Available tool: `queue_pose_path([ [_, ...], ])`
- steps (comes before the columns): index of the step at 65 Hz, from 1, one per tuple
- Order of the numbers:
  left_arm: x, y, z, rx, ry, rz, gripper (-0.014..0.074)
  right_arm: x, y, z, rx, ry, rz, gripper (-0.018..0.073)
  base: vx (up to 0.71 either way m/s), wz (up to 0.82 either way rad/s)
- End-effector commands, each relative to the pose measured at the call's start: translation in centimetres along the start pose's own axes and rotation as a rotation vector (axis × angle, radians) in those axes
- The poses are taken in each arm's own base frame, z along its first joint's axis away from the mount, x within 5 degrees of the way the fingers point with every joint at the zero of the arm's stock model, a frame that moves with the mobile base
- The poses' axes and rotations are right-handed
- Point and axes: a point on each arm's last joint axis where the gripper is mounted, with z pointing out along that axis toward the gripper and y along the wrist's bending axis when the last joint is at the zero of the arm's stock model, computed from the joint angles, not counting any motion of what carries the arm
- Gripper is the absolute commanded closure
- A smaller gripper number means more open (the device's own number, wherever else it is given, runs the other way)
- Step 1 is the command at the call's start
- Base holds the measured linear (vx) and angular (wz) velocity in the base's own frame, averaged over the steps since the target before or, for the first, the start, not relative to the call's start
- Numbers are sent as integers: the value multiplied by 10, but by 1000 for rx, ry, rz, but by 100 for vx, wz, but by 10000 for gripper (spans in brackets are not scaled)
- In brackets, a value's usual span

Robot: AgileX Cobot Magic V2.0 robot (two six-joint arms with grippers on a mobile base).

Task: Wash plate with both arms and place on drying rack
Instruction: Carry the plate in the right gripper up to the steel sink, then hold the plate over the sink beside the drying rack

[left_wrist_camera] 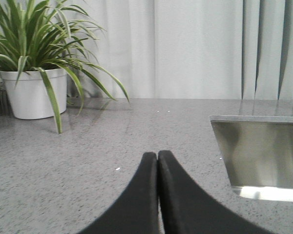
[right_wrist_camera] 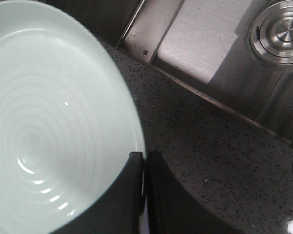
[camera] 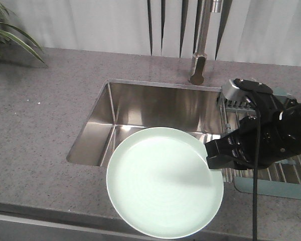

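Step in hand: the start of the wash, with the pick-up made and no rinsing yet.

- Plate (camera: 163,183): above the front edge of the tabletop (camera: 35,125), face up, overlapping the front rim of the sink (camera: 90,130) and overhanging the tabletop's front edge. It looks dry and clean. It hangs above the tabletop, not resting on it.
- Right claw (right_wrist_camera: 144,165): clenched on the plate's right rim, the rim pinched between the two fingers. The arm reaches in from the tabletop's right edge, across the drying rack (camera: 283,175).
- Left claw (left_wrist_camera: 157,161): fingers pressed together, grasping nothing, low over bare tabletop left of the sink, facing the potted plant (left_wrist_camera: 34,92) in the back left corner.
- Faucet (camera: 198,60): at the sink's back rim. No water seen running.

Next move, as I judge it: carry the plate back over the basin, under the spout. A one-sided rim pinch on glossy ware may tilt or slip, so the left claw should part and take the opposite rim.
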Motion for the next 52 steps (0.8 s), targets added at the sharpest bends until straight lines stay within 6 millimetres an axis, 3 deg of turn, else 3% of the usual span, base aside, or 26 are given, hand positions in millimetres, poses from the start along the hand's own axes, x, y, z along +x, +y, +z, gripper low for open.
queue_pose_path([
  [1,-17,-1,-3,15,-113,-9,603,-6,9,-14,-27,-80,-15,561,4,-16],
  [52,-17,-1,-3,15,-113,-9,603,-6,9,-14,-27,-80,-15,561,3,-10],
])
